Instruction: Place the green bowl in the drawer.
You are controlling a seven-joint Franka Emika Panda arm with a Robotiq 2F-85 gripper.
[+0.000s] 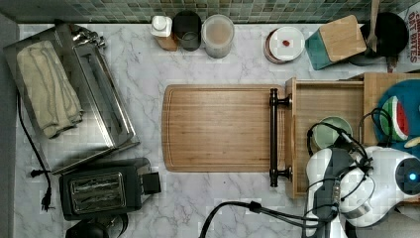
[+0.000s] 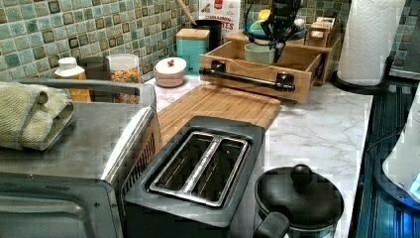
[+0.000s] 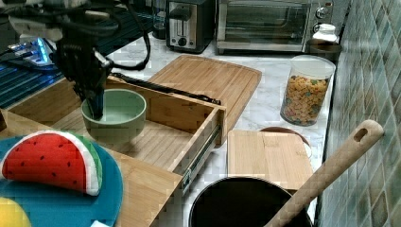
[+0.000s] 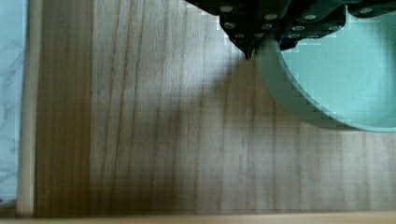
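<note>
Gripper [image 3: 97, 106] gripping green bowl [image 3: 118, 111], inside drawer [image 3: 179, 113]

A kitchen is shown here. A white marble bench [image 1: 208, 64] is backed by a wall of small green tiles [image 2: 74, 25], and a black two-slot toaster [image 2: 203, 166] is parked beside a steel toaster oven [image 1: 94, 89] (a folded towel [image 1: 47, 87] is draped on top). A grooved wooden cutting board [image 1: 218, 126], a jar of cereal [image 3: 305, 92] and a paper towel roll [image 2: 369, 37] are seen too.
</note>
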